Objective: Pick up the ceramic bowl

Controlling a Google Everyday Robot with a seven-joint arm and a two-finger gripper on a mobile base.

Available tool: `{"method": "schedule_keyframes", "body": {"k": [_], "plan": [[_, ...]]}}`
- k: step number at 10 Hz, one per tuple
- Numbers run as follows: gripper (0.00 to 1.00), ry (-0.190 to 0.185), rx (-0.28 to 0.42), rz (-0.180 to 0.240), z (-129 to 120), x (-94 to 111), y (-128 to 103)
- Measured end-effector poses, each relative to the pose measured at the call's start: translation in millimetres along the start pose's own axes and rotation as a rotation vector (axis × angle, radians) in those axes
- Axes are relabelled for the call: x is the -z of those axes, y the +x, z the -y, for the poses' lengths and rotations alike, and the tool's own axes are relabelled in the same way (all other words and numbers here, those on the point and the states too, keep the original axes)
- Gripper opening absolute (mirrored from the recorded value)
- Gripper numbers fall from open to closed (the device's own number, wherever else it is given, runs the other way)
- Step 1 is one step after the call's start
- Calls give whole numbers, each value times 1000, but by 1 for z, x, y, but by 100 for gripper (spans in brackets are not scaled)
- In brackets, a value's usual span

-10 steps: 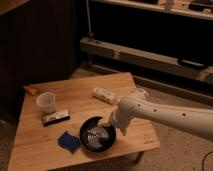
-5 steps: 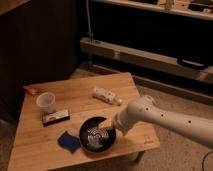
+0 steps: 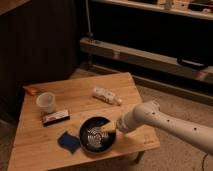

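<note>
The ceramic bowl (image 3: 95, 135) is round, shallow and glossy black with a pale radiating pattern inside. It sits on the wooden table (image 3: 80, 100) near the front edge. My gripper (image 3: 108, 129) is at the bowl's right rim, reaching in from the right on the white arm (image 3: 165, 122). Its tip lies over the rim and hides that part of it. The bowl rests on the table.
A small translucent white cup (image 3: 46, 102) stands at the left. A flat snack bar (image 3: 55, 117) lies in front of it, and a blue object (image 3: 69, 142) lies left of the bowl. A white wrapped item (image 3: 106, 96) lies behind the bowl. Dark shelving stands behind the table.
The arm has come a little lower. The gripper has stayed at the bowl's right rim, and the bowl has not moved.
</note>
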Motion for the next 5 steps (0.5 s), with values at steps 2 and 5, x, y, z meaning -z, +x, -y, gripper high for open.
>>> {"method": "schedule_keyframes", "body": {"k": [2,5], "plan": [[80,9,17,21,10,-11,-1],[80,23,34,58,22,-28,-3]]}}
